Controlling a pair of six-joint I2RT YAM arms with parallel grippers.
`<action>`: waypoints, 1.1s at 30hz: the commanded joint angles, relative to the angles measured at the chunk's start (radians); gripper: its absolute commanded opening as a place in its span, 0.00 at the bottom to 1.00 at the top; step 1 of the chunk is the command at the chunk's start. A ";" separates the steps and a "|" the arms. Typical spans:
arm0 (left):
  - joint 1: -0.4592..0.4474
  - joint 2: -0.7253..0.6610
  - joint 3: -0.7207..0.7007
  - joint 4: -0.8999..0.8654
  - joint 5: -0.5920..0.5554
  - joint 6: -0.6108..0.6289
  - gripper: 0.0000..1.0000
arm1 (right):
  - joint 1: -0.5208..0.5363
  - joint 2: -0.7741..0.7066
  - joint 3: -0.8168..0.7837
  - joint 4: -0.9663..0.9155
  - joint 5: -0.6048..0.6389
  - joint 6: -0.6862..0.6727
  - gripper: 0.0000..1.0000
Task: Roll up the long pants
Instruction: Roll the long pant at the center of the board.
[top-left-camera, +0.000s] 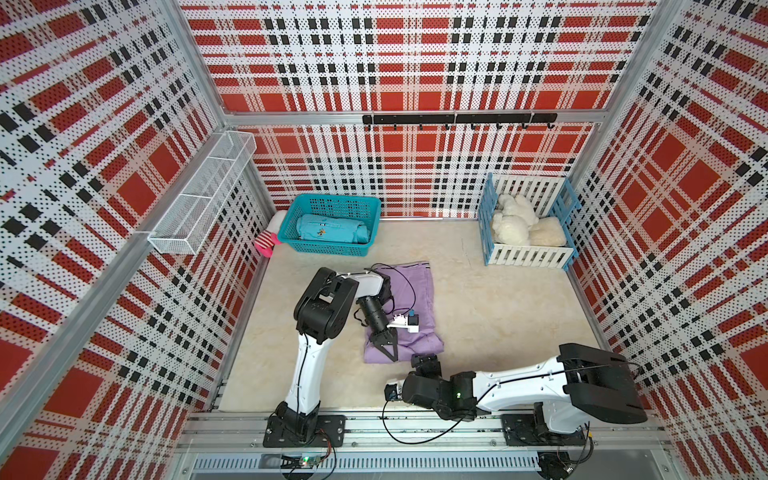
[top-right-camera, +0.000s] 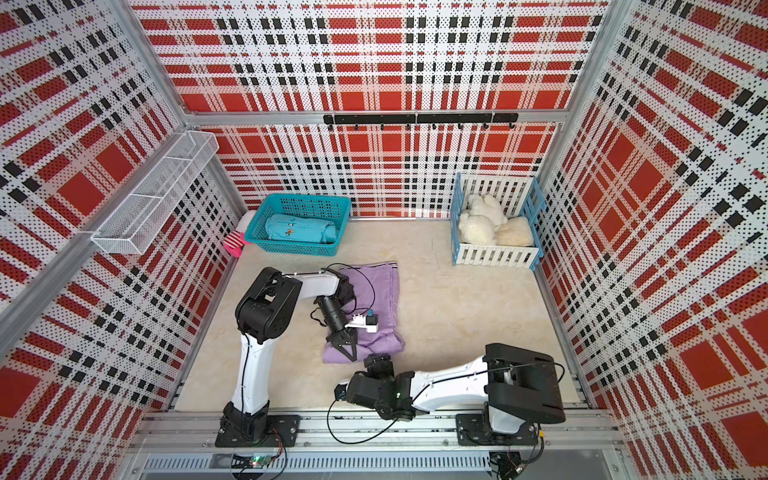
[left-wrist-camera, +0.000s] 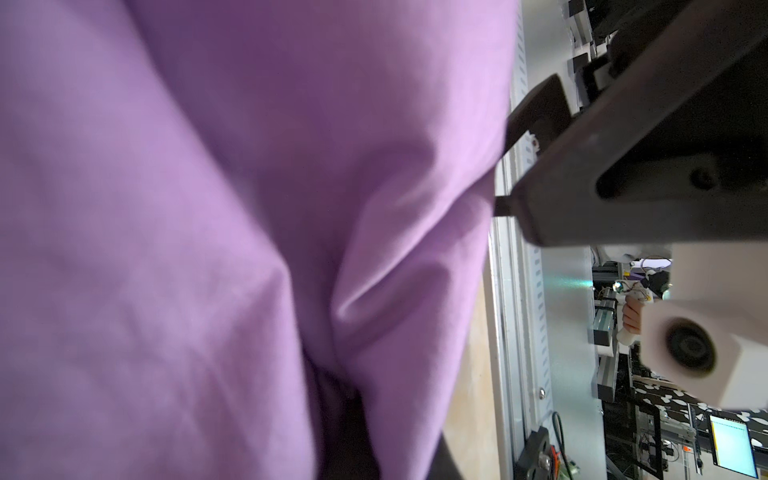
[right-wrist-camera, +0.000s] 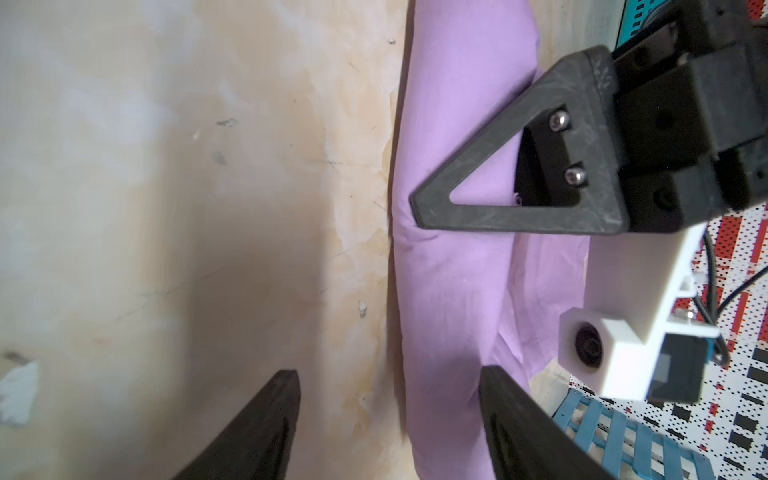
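Note:
The long pants (top-left-camera: 415, 291) (top-right-camera: 380, 291) are lilac cloth laid lengthwise on the beige floor, striped waistband at the far end and a rolled bulge (right-wrist-camera: 449, 291) at the near end. My left gripper (top-left-camera: 388, 353) (top-right-camera: 348, 351) points down onto that near bulge, shut on a pinch of the cloth. In the left wrist view the pants (left-wrist-camera: 208, 208) fill most of the picture and hide most of the jaws. My right gripper (top-left-camera: 424, 360) (top-right-camera: 378, 360) (right-wrist-camera: 388, 370) is open at the bulge's right end, one finger over bare floor, the other over the cloth.
A teal basket (top-left-camera: 328, 249) at the back left holds a rolled teal garment (top-left-camera: 332, 228), with a pink striped sock (top-left-camera: 268, 241) beside it. A white-and-blue slatted crate (top-left-camera: 528, 257) with plush toys stands back right. A wire shelf (top-left-camera: 199, 195) hangs on the left wall.

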 joint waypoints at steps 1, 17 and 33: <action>0.009 0.066 -0.013 0.113 -0.144 0.013 0.03 | -0.019 0.057 -0.017 0.109 0.017 -0.028 0.70; 0.031 0.056 -0.013 0.116 -0.140 0.007 0.04 | -0.146 0.215 -0.043 0.212 -0.078 -0.080 0.24; 0.301 -0.011 0.045 0.161 -0.110 -0.036 0.99 | -0.173 0.191 -0.063 0.150 -0.136 -0.029 0.00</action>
